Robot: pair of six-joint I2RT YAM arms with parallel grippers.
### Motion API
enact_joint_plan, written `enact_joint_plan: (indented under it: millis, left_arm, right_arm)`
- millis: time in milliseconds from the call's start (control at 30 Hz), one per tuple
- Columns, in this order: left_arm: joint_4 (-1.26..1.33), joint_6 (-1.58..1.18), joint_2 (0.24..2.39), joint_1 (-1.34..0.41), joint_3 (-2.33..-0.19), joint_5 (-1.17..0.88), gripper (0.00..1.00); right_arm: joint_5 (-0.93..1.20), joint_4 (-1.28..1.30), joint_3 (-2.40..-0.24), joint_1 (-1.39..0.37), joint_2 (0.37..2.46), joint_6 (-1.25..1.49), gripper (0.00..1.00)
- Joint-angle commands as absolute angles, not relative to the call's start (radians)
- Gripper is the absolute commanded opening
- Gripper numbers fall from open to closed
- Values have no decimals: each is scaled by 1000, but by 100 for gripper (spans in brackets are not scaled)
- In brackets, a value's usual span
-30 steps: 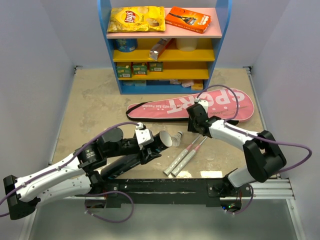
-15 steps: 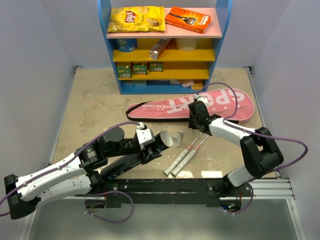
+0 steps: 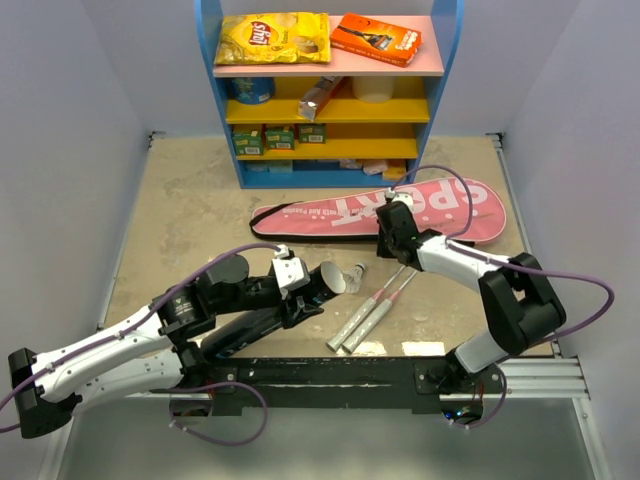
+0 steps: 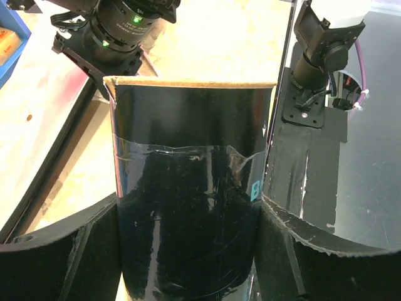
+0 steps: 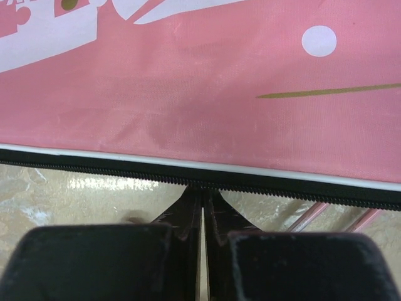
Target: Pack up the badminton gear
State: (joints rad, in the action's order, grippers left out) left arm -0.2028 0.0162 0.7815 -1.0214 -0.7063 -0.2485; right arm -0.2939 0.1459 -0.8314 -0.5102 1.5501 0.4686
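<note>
Pink bag (image 3: 400, 212) lies across the desk (image 3: 200, 200), the right fingers (image 5: 185, 229) closed tight at its zip (image 5: 263, 190); the left fingers (image 4: 62, 257) grip the black tube (image 4: 188, 207). Opening the bag seems underway: next, drag the zip along.

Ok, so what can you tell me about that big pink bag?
The pink bag is racket-shaped and looks like soft cloth, with white SPORT lettering on its wide end. It lies flat on the table before the blue shelf, narrow end leftward. A black zip with white piping runs along its near edge, where the right fingers are shut. Racket shafts seem tucked under it.
</note>
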Motion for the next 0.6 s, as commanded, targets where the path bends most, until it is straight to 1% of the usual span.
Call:
enact_joint_plan:
  millis: [0,133,300,500,567]
  left_arm:
    - [-196,-26,776,-1022,-698,-241,0]
    - [-195,-26,775,-1023,-699,-239,0]
    - [-195,-18,781,-1023,-703,-229,0]
    - [-199,-11,811,-1022,-719,-195,0]
    - [-199,-8,828,-1022,-727,-186,0]
  right_arm:
    - [-302,190,-828,-511,1450,472,0]
    - [-240,336,-834,-520,1338,492,0]
    - [-83,561,-874,-564,1157,502,0]
    - [57,733,-914,-578,1037,460,0]
    - [55,761,-916,-578,1025,448,0]
